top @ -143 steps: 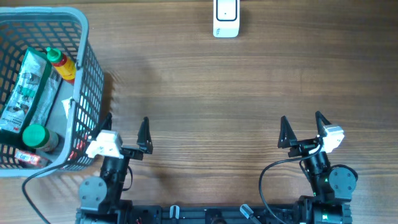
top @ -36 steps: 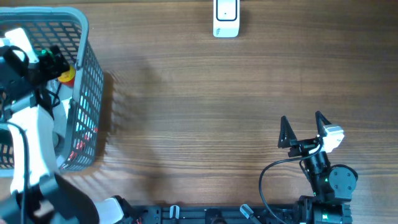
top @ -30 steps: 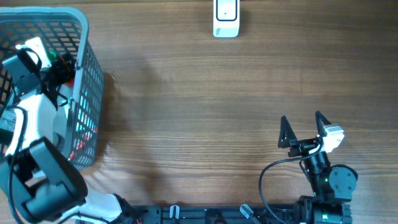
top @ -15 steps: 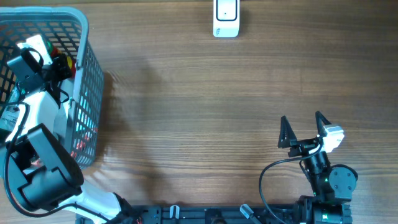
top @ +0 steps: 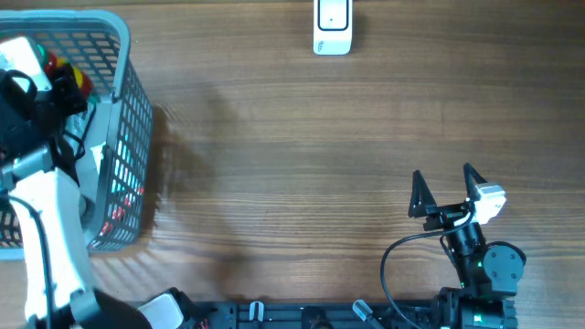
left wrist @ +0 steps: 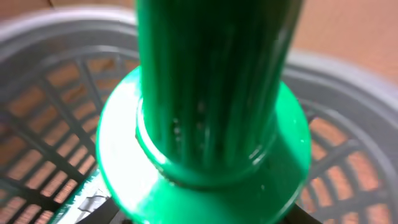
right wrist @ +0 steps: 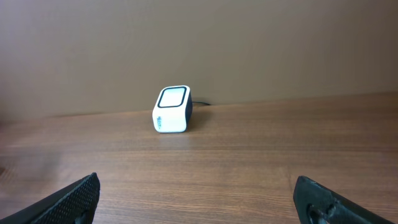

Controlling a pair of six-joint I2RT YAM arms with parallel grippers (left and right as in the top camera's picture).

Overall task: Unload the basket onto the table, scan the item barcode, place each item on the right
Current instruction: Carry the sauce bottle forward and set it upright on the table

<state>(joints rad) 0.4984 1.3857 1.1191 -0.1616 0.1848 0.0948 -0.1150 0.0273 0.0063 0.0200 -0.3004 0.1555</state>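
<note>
A green item [left wrist: 211,93], a smooth cylinder widening into a round flange, fills the left wrist view right at my left gripper's jaws, and the fingers are hidden behind it. My left gripper [top: 59,78] hangs over the grey basket [top: 119,55] at the far left and is shut on this item; a red and yellow part [top: 80,82] shows beside it. The white barcode scanner [top: 332,26] stands at the table's far edge, also in the right wrist view as the scanner [right wrist: 172,109]. My right gripper [top: 448,187] rests open near the front right, nothing between its fingertips [right wrist: 81,193].
The basket's mesh floor [left wrist: 348,68] lies below the held item. A red packet [top: 114,206] shows through the basket's wall. Bare wooden table [top: 302,155] stretches between basket, scanner and right arm.
My left gripper has gone from open to shut on the green item in the basket, and the arm has risen and moved well to the left and toward the far side. The right arm has not moved.
</note>
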